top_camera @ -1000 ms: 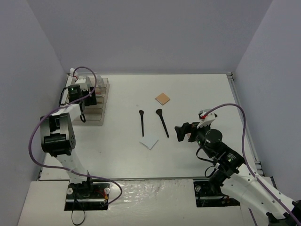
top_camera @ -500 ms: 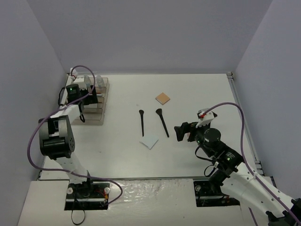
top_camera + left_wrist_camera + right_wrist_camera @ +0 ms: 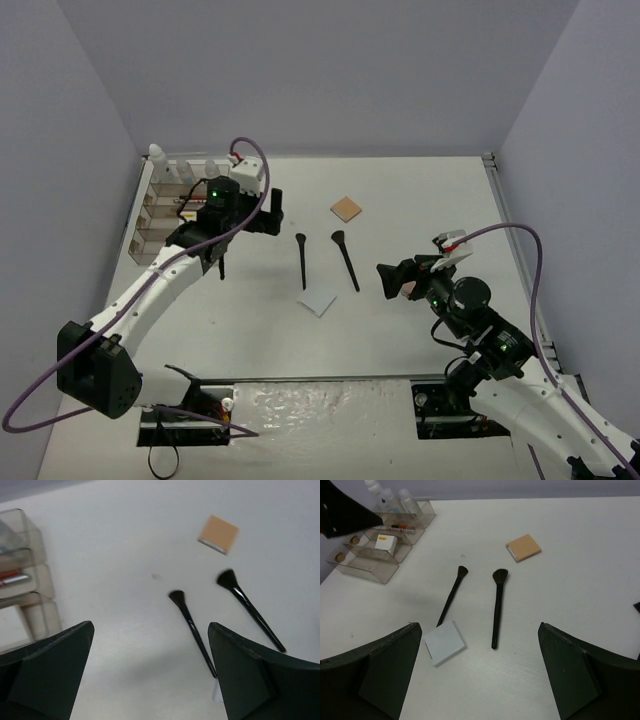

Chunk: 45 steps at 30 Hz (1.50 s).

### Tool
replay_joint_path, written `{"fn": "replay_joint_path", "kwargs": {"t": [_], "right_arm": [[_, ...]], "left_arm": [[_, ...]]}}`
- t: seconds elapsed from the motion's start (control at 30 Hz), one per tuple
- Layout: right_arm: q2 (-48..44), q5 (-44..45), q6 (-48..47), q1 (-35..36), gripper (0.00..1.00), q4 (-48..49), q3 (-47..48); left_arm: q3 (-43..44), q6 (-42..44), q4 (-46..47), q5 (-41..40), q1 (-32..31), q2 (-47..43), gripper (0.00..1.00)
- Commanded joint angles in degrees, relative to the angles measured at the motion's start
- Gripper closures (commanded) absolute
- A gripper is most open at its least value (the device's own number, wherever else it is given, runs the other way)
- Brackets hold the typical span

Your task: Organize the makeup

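My left hand (image 3: 270,209) and right hand (image 3: 390,280) hang released, empty. Bottles (image 3: 382,494) already stand in the organizer (image 3: 150,215) at the desk's (image 3: 430,190) left edge; brushes (image 3: 301,262), compact (image 3: 346,208) and pad (image 3: 318,300) are left mid-desk.

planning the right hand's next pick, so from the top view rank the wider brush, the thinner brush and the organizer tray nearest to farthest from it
1. wider brush, just left of the right hand
2. thinner brush, further left, mid-table
3. organizer tray, far left side
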Motion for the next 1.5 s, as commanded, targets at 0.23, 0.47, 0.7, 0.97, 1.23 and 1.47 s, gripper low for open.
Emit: {"fn": "replay_joint_path", "kwargs": {"t": [0.23, 0.47, 0.7, 0.97, 1.23, 1.47], "right_arm": [[-2.93, 0.41, 0.84, -0.24, 0.0, -1.3, 3.6], [-4.02, 0.94, 1.15, -0.28, 0.0, -2.12, 3.52], [-4.23, 1.59, 1.07, -0.24, 0.0, -2.12, 3.43], [-4.37, 1.74, 1.06, -0.28, 0.0, -3.88, 3.43], [-4.84, 1.91, 1.04, -0.28, 0.0, -4.14, 3.28], [-4.67, 1.77, 0.98, -0.28, 0.0, -4.23, 3.04]], "left_arm": [[2.86, -9.21, -15.1, -10.7, -26.04, 10.5, 0.03], [4.69, -14.95, -16.24, -10.71, -28.46, 19.71, 0.03], [6.42, -17.3, -16.62, -10.41, -30.34, 24.67, 0.03], [7.35, -19.05, -15.22, -9.51, -31.33, 28.72, 0.03], [9.07, -20.87, -18.42, -11.6, -31.24, 31.49, 0.03], [9.21, -19.71, -19.95, -16.25, -31.19, 28.8, 0.03]]}}
